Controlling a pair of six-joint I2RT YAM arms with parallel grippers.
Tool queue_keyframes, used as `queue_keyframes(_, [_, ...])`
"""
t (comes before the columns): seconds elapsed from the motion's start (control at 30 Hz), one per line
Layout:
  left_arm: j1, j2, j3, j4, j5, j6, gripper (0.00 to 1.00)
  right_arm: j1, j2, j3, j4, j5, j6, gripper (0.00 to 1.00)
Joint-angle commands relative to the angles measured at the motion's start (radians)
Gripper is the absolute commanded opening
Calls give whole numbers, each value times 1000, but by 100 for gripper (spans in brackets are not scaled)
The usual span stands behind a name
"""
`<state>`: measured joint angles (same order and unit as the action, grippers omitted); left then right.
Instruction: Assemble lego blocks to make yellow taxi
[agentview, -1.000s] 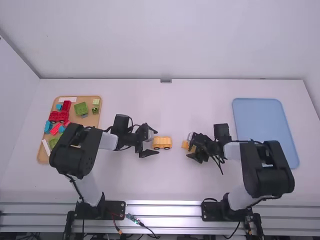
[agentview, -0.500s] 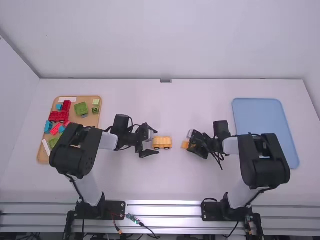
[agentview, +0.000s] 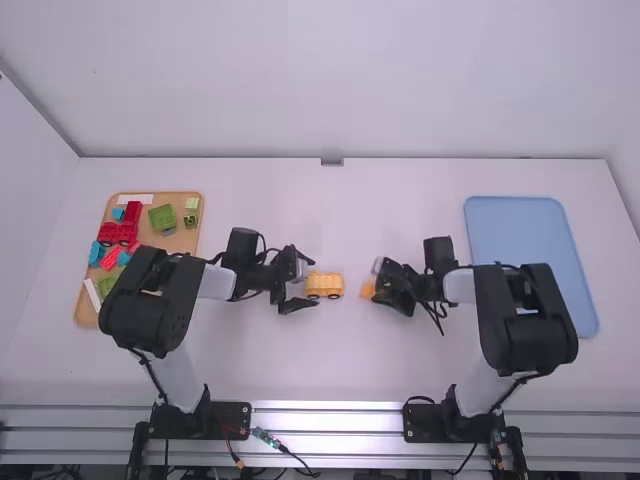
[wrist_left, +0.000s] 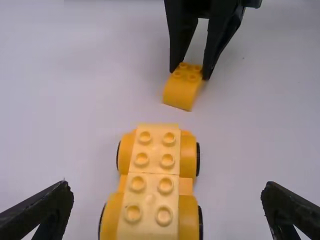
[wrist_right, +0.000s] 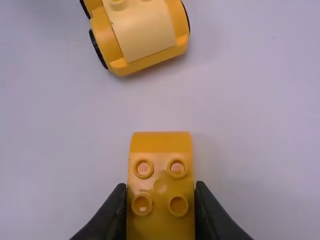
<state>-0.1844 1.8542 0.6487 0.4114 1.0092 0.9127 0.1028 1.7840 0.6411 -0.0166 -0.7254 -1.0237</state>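
Yellow taxi assembly, high-view clock directions. The left hand (wrist_left: 167, 189) stands wide open, empty, its fingers flanking the wheeled body (wrist_left: 150, 165) without touching, presumably to brace it. At the body's 3 o'clock, the right hand (wrist_right: 160, 187) is closed on the sides of a curved yellow block (wrist_right: 160, 200); its studs face up, probably leaving the underside free for pressing on. Whether it touches the table (agentview: 300, 370) cannot be told. At 9 o'clock, a brown tray (agentview: 180, 243) holds red, blue and green blocks (agentview: 162, 217); a blue tray (agentview: 520, 250) lies at 3 o'clock, farther out.
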Motion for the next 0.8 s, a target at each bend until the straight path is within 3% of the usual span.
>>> queue_keyframes(0.0, [-24, 37, 14, 17, -2, 3, 99, 3, 16, 52, -37, -8, -8, 13])
queue_keyframes(0.4, [-33, 167, 56, 114, -23, -34, 100, 74, 12, 230, -344, -45, -189, 13])
queue_keyframes(0.5, [-46, 212, 105, 89, -24, -31, 90, 101, 12, 254, -348, -38, -187, 11])
queue_keyframes(0.53, [-46, 226, 118, 85, -15, -31, 81, 111, 12, 259, -348, -42, -199, 9])
queue_keyframes(0.77, [-45, 238, 137, 40, -4, -2, 72, 121, 12, 261, -292, -143, -238, 5])
